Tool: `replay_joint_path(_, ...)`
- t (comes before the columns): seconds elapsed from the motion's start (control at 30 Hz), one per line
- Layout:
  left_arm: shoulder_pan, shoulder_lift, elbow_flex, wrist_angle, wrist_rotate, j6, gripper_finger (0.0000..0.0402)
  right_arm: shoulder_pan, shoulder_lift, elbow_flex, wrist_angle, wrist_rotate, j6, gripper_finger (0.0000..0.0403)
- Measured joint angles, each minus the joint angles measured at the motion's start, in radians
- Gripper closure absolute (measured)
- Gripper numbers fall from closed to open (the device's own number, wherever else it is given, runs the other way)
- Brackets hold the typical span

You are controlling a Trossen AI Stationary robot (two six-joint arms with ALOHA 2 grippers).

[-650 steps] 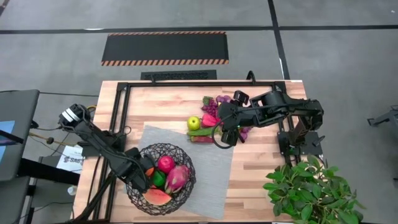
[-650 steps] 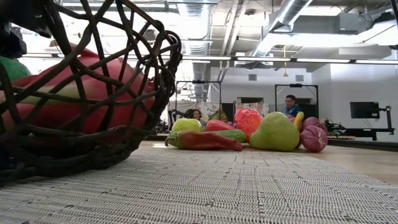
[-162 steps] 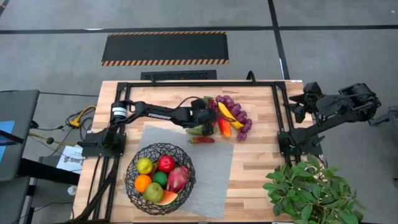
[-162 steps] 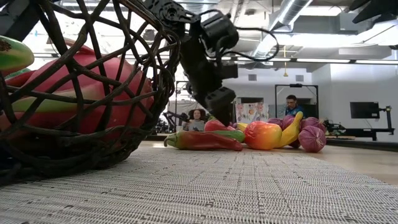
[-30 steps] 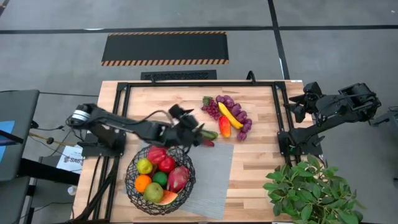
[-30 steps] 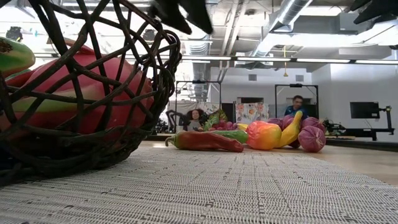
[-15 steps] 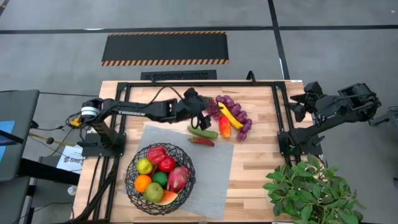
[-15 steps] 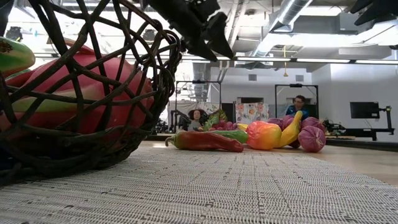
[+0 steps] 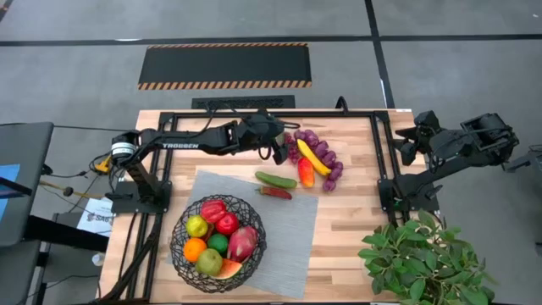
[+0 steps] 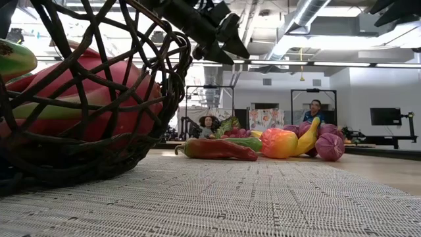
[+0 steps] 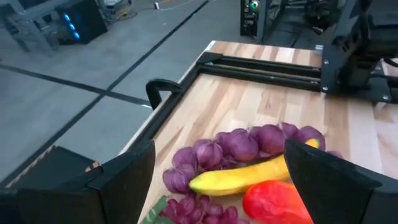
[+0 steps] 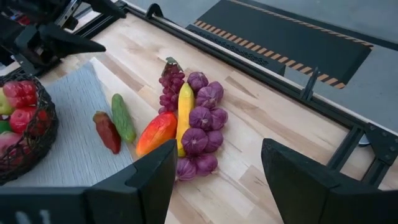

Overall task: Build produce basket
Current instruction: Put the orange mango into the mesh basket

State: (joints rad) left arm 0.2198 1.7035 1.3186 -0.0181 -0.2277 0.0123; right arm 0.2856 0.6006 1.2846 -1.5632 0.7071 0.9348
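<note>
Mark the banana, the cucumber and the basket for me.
banana (image 9: pixel 312 157): high view, middle of the yellow body.
cucumber (image 9: pixel 276 180): high view, centre of the green length.
basket (image 9: pixel 176 240): high view, left rim of the wire mesh.

The left arm reached across the table (image 9: pixel 356 229), its left pincer (image 9: pixel 278 146) raised above the table's far side, fingers spread and empty. The right pincer (image 9: pixel 405 146), fingers apart, waited folded beyond the table's right edge.
</note>
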Motion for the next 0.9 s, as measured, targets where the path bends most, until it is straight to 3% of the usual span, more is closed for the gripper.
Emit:
replay_joint_path(0.6,-0.018,0.0,0.0,0.007,0.067,-0.035,0.006,0.0,0.0,0.0,0.0,-0.028,0.0,0.0148)
replay_joint_path(0.9,-0.023,0.0,0.0,0.01,0.046,-0.069,0.006,0.0,0.0,0.0,0.0,-0.031,0.0,0.0148)
